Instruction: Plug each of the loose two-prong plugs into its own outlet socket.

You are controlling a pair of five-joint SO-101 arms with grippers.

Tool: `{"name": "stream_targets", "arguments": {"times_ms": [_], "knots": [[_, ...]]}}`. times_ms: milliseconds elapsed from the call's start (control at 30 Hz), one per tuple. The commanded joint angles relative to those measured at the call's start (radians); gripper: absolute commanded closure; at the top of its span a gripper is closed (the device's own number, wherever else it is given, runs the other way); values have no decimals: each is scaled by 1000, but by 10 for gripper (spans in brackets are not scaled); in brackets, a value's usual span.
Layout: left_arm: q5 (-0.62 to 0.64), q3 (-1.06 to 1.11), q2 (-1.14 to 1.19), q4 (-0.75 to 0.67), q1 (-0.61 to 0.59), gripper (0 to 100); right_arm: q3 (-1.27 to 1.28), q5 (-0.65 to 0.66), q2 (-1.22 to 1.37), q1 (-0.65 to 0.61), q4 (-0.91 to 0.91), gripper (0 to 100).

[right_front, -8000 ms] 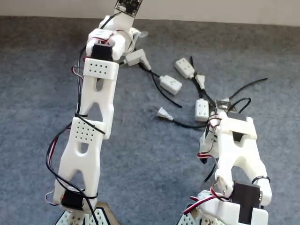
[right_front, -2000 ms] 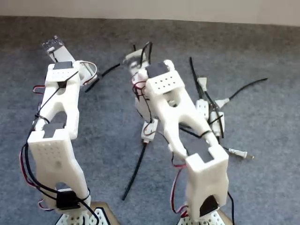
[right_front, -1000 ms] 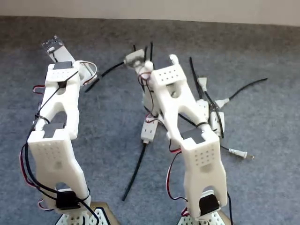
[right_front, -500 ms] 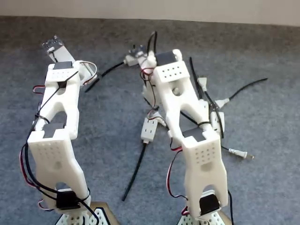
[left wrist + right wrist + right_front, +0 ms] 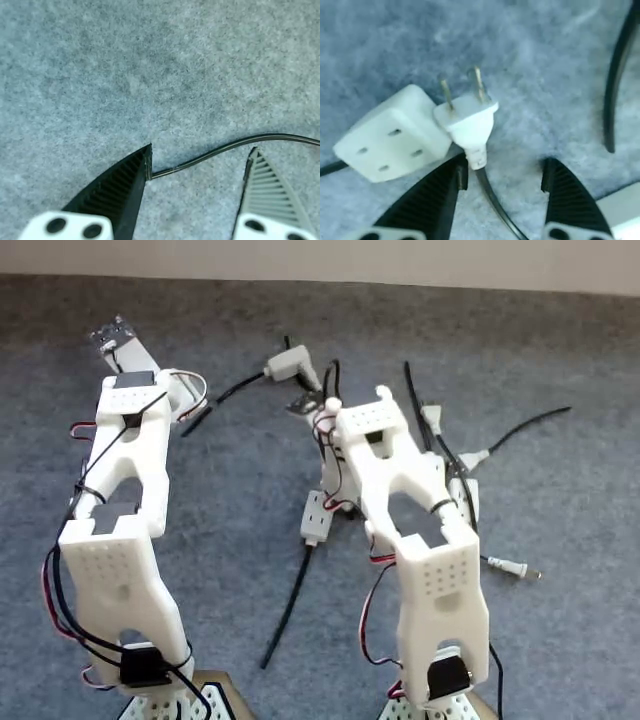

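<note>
- Right gripper [image 5: 505, 167] sits low over the grey carpet [image 5: 545, 45] at the centre of the scene, jaws spread wide and pinching nothing.
- Right in front of those jaws is a white two-prong plug [image 5: 468, 120]. Its prongs are bare and point away from the gripper, and its black lead runs back between the two fingers.
- The plug body leans against a corner of a white outlet socket [image 5: 390, 135], touching it. The socket's slots are in plain sight and the prongs are not in them.
- From above, the right arm [image 5: 400, 480] stretches up the middle.
- That same socket [image 5: 315, 517] lies close on the left of the right arm, its black cord [image 5: 290, 600] trailing toward the near edge.
- Out to the right, more loose plugs lie on the carpet: one far [image 5: 432, 418], one in the middle [image 5: 475, 455] and one nearer [image 5: 510, 567].
- Left arm [image 5: 125, 470] is out at the far left. The left gripper [image 5: 201, 150] has its jaws spread too and grips nothing.
- A thin black cable [image 5: 285, 135] crosses the gap between the fingers and ends right at the dark finger's tip. Whether it touches the tip, I cannot tell.
</note>
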Motion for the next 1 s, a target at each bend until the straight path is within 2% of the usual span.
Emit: {"name": "stream_targets", "arguments": {"times_ms": [0, 100, 167, 333, 567, 667, 767, 867, 967], "knots": [[6, -13, -59, -15, -7, 701, 31, 11, -2, 12, -79, 855], [6, -15, -59, -15, -7, 701, 1, 11, -5, 12, -81, 998], [6, -15, -59, -15, -7, 701, -21, 11, -10, 12, -79, 970], [6, -15, -59, -15, -7, 701, -170, 9, -10, -18, -1, 993], [6, -15, -59, -15, -10, 701, -584, 9, -8, -122, 249, 993], [6, -16, -59, -15, -21, 701, -769, -18, -4, -162, 305, 993], [6, -16, -64, -15, -33, 701, -911, -198, -2, -183, 291, 993], [12, -16, -67, -15, -61, 701, -952, -509, -1, -182, 240, 993], [98, -16, -67, -14, -116, 701, -940, -796, 1, -182, 205, 993]]}}
